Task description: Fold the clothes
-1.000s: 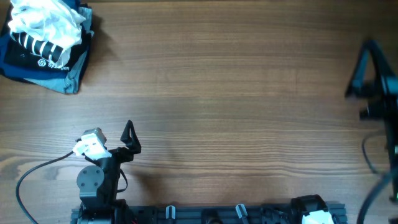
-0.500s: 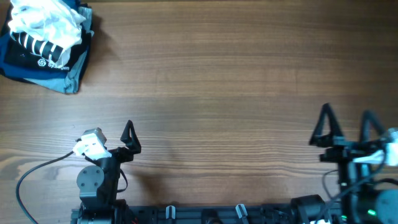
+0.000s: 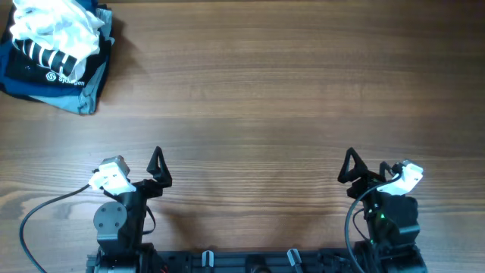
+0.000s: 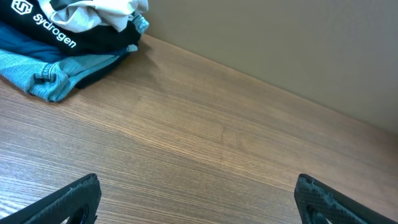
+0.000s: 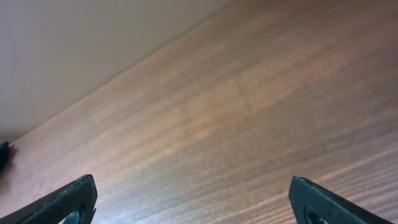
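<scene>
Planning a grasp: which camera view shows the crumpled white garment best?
The overhead view: the crumpled white thin-cloth garment, striped part included, lies atop the dark blue folded stack. The left wrist view catches only its lower edge; the right wrist view misses it.

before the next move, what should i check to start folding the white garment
1. left fingers open and empty: ok
2. right fingers open and empty: ok
3. white garment in view, bunched on the dark stack at the far left corner of the table: ok
4. garment spread flat for folding: not ok
5. fingers close to the garment: not ok, both sit at the near edge
6. garment free of the stack beneath: cannot tell
</scene>
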Controlling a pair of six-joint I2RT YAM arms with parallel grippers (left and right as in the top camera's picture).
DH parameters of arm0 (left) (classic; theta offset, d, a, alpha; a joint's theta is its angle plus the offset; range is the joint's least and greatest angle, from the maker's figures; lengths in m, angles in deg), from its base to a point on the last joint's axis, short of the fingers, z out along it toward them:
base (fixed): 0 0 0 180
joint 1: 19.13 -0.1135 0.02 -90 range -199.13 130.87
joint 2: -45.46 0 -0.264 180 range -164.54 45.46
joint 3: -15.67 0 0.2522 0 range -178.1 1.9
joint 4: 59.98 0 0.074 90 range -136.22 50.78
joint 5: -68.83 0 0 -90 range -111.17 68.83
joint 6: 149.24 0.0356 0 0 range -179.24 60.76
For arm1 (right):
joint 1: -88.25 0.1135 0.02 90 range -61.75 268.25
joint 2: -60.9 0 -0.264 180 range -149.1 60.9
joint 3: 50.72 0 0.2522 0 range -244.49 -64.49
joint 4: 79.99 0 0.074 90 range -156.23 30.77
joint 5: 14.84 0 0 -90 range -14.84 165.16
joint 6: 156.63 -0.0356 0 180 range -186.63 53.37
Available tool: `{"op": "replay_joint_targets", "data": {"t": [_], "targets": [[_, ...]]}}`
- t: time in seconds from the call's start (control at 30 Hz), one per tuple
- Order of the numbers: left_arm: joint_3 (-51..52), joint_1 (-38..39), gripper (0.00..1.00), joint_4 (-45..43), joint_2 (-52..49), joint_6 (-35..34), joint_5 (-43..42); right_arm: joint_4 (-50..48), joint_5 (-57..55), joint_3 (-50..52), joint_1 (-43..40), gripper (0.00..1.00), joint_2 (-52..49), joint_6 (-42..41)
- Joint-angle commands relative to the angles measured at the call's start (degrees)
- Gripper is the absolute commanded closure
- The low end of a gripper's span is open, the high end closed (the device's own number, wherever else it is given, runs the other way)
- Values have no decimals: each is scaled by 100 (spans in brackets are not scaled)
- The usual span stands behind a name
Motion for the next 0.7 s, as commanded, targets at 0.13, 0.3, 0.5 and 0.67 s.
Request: {"op": "replay_joint_targets", "data": {"t": [0.13, 0.3, 0.5, 0.67], "targets": [[22, 0, 0, -15, 52, 92, -83, -26, -55, 247, -35, 0, 111, 94], [22, 0, 0, -15, 52, 92, -81, -26, -42, 247, -37, 0, 111, 127], [22, 0, 0, -15, 52, 90, -83, -28, -42, 247, -35, 0, 105, 125], [22, 0, 0, -15, 52, 90, -83, -28, -42, 247, -35, 0, 105, 125]]}}
